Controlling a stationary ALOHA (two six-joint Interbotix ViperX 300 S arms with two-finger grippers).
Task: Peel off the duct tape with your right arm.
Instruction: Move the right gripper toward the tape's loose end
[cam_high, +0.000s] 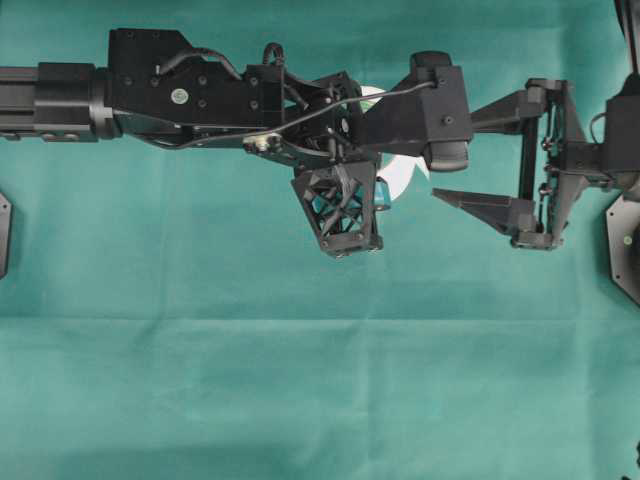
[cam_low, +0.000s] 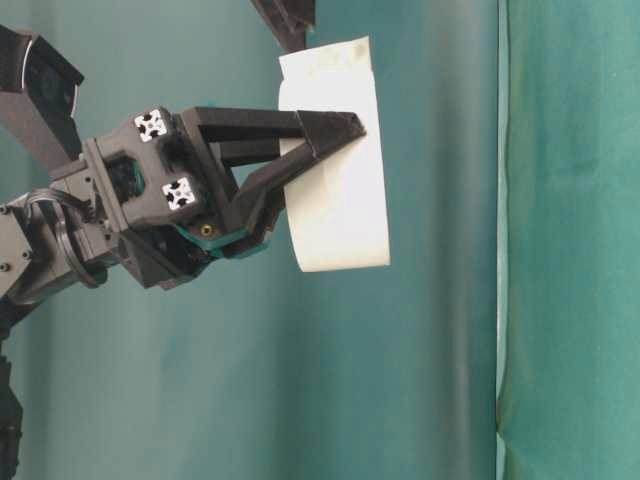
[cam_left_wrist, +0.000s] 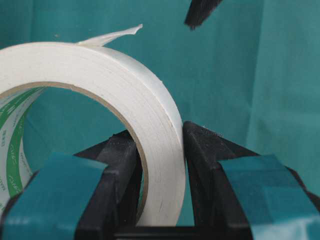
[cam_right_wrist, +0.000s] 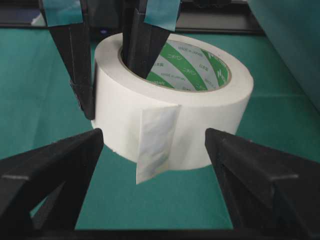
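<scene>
The duct tape (cam_right_wrist: 200, 115) is a white roll with a green-printed core, held up off the cloth. My left gripper (cam_left_wrist: 160, 135) is shut on the roll's wall, one finger (cam_right_wrist: 142, 45) inside the core and the other (cam_right_wrist: 82, 75) outside. A loose white strip end (cam_right_wrist: 155, 145) hangs from the roll's near face. My right gripper (cam_right_wrist: 154, 137) stands open with the strip between its spread fingers, touching neither. From overhead the roll (cam_high: 410, 175) is mostly hidden under the left arm, and the right gripper (cam_high: 455, 158) faces it from the right. At table level the left gripper (cam_low: 320, 150) clamps the roll (cam_low: 345, 210).
Green cloth covers the table, with a crease (cam_high: 320, 318) running across it. Black base plates sit at the right edge (cam_high: 625, 250) and left edge (cam_high: 3, 230). The left arm (cam_high: 200, 95) spans the upper half of the overhead view.
</scene>
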